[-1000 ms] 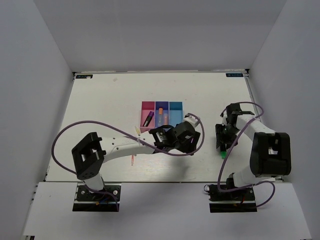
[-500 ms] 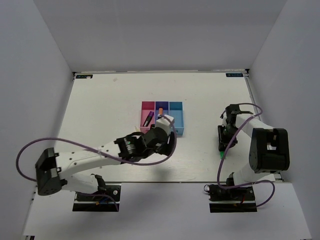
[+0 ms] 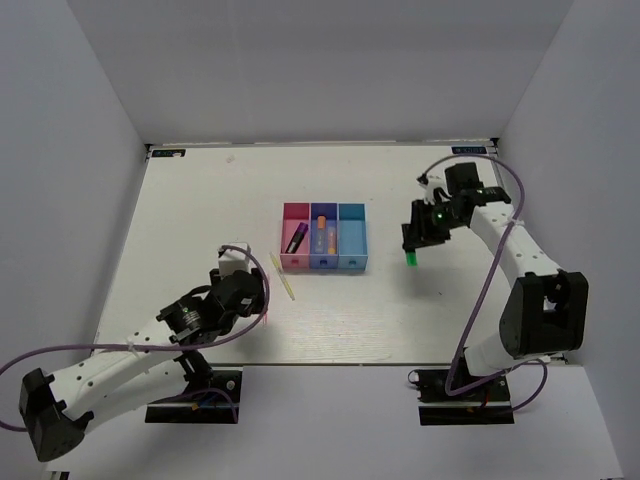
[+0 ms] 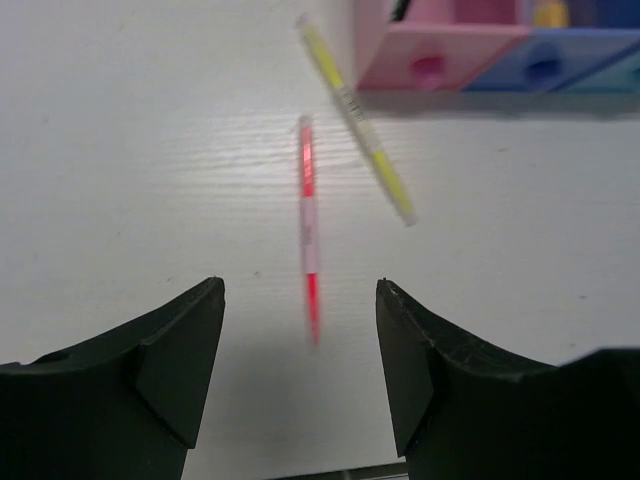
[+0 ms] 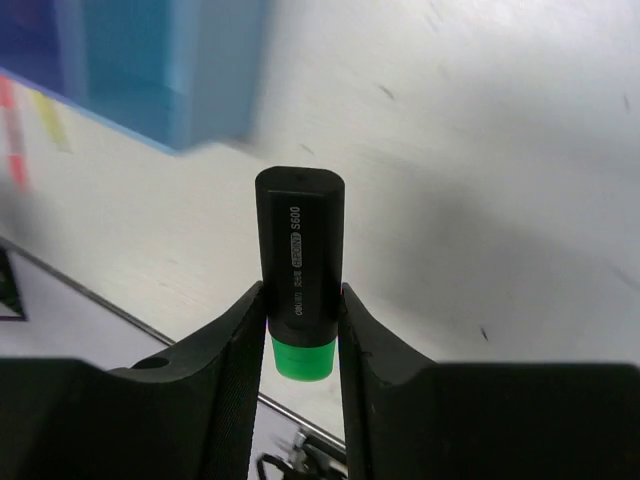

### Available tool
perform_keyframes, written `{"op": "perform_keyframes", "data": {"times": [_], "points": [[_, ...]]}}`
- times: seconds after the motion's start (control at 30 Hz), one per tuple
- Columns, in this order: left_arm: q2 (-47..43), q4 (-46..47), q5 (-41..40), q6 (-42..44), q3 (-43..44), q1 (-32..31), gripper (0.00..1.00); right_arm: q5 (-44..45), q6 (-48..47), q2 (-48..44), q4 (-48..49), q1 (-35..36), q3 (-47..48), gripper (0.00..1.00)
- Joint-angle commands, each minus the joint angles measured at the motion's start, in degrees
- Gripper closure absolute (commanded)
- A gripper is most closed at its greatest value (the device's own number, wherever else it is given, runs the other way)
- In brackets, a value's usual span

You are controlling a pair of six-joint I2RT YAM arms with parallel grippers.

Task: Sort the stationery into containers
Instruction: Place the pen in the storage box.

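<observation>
The pink (image 3: 296, 262), blue (image 3: 323, 263) and teal (image 3: 352, 240) containers stand joined mid-table. A dark purple marker (image 3: 296, 238) lies in the pink one and a short orange one (image 3: 322, 232) in the blue one. A pale-yellow pen (image 3: 283, 275) (image 4: 357, 125) and a red-pink pen (image 4: 309, 230) lie on the table left of the bins. My left gripper (image 3: 258, 292) (image 4: 300, 300) is open and empty, with the red-pink pen just ahead of its jaws. My right gripper (image 3: 414, 245) (image 5: 302, 320) is shut on the black marker with green cap (image 3: 411, 258) (image 5: 300, 260), held above the table right of the teal bin (image 5: 200, 70).
White walls close the table on three sides. The table's near edge runs just behind the left gripper. The right arm's purple cable (image 3: 480, 290) hangs beside it.
The left arm has drawn back from the bins to the near left, over the red-pink pen. The right gripper has lifted the green-capped marker and carried it farther and left, toward the bins.
</observation>
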Motion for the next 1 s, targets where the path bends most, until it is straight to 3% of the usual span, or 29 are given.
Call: {"op": "perform_keyframes", "data": {"times": [0.0,0.2,0.27,0.4,0.57,0.73,0.97], "points": [[-1.2,-3.3,4.4,-3.1,-2.8,6.1,0.28,-9.5,3.1,0.6,0.5,5.3,8.1,0.84],[3.3,-2.0,8.9,-2.5,-3.9,9.3,0.28,-10.3,10.5,14.6,3.6,16.2,28.2,0.86],[5.5,-1.9,8.6,-2.4,-3.1,9.5,0.28,-8.1,12.5,23.0,3.4,20.6,32.7,0.87],[7.6,-0.6,9.0,-2.5,-2.8,10.4,0.28,-4.6,16.2,29.7,7.7,26.0,44.2,0.89],[9.6,1.8,10.1,-3.6,-4.0,11.7,0.32,-0.5,20.4,33.7,16.4,30.9,44.2,0.9],[10.6,3.4,11.1,-3.4,-3.8,12.5,0.32,5.6,22.2,35.0,18.6,33.0,44.2,0.9],[14.1,6.7,11.9,-3.3,-4.1,12.8,0.32,9.3,22.0,37.1,18.3,33.9,43.5,0.79]]}}
